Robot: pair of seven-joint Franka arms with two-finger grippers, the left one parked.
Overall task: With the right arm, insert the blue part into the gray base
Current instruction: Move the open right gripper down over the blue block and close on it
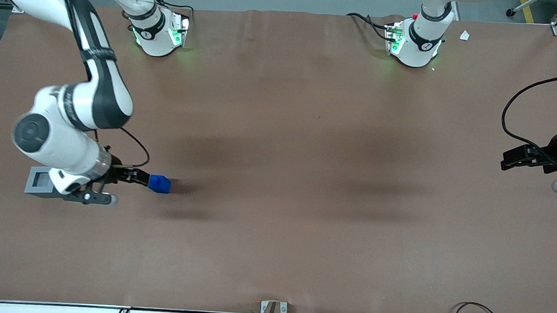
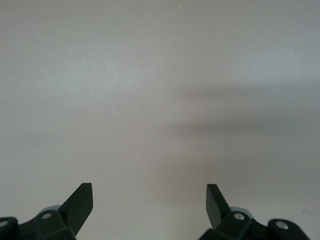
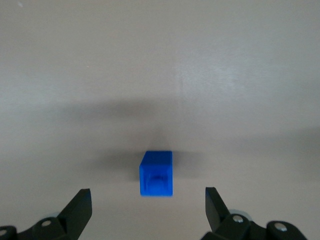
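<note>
On the counter (image 1: 305, 186), toward the working arm's end, your blue part (image 1: 160, 183) waits below spread fingers.

Nearest the wrist camera, you see both fingers (image 3: 79, 210) set wide apart and holding nothing, with the blue part (image 3: 156, 174) lying just ahead of the gap, touched by neither. Your gripper (image 1: 137, 176) on the right arm (image 1: 71, 117) hangs well above it. You can expect the part to be light, rigid plastic, probably smooth and a little slippery, so take it across its two flat side walls, leaving the stepped end clear for the recess. Partly hidden under the arm's wrist, on the gripper's other flank from the part, the gray base (image 1: 39, 181) stands with its square recess up.
</note>
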